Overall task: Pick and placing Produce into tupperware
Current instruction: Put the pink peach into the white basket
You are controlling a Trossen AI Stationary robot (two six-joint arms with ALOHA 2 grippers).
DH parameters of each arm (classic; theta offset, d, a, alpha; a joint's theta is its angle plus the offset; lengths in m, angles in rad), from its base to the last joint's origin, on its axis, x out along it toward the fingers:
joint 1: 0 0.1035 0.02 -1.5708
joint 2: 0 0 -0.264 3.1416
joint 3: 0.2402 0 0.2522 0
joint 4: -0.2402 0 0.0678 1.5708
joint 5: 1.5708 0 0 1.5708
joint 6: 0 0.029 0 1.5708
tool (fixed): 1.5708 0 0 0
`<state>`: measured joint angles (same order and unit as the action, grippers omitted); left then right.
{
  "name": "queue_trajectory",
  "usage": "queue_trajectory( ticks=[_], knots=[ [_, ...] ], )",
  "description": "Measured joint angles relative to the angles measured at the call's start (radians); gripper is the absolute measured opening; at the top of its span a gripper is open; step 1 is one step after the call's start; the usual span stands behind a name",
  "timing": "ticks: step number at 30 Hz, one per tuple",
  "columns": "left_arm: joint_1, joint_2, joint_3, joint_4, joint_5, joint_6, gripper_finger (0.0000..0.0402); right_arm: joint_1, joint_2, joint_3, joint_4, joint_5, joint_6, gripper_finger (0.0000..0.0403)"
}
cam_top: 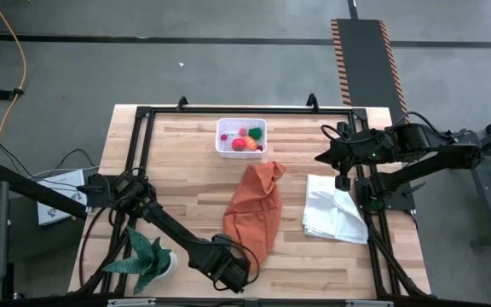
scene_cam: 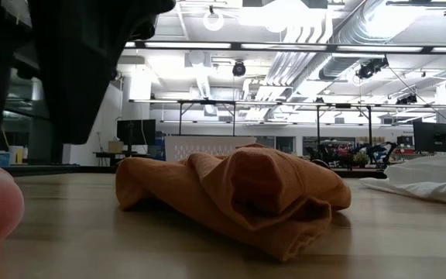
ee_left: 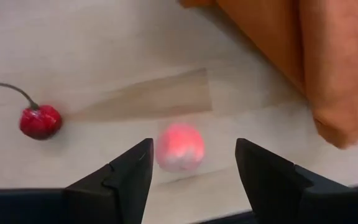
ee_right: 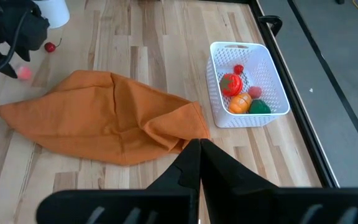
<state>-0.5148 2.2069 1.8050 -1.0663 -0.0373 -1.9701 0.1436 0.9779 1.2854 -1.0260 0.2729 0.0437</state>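
Note:
The white tub [cam_top: 241, 136] sits near the table's far edge with red, orange and green produce [ee_right: 238, 93] inside. A pink toy fruit [ee_left: 179, 147] lies on the wood near the table's near edge, and a red cherry with a stem [ee_left: 40, 121] lies beside it. My left gripper [ee_left: 193, 150] is open a little above the pink fruit without touching it. In the high view my left gripper [cam_top: 235, 271] is by the near end of the orange cloth. My right gripper [ee_right: 199, 155] is shut and waits in the air at the far right [cam_top: 322, 158].
A crumpled orange cloth [cam_top: 258, 209] lies mid-table between the tub and my left gripper. A white cloth [cam_top: 335, 213] lies to its right. A green spiky potted plant [cam_top: 147, 260] stands at the near left. Black frame rails [cam_top: 373, 230] run along the table's sides.

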Motion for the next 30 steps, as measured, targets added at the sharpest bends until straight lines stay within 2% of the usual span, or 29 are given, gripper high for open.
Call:
queue_trajectory(
  ticks=[10,30],
  knots=[
    [-0.005,0.026,-0.001,0.025,0.059,0.027,0.0216,0.0,0.0,0.0,0.0,0.0,-0.011,0.0],
    [-0.002,0.063,0.0,0.068,0.071,0.04,0.0216,0.0,0.0,0.0,0.0,0.0,-0.011,0.0]
  ],
)
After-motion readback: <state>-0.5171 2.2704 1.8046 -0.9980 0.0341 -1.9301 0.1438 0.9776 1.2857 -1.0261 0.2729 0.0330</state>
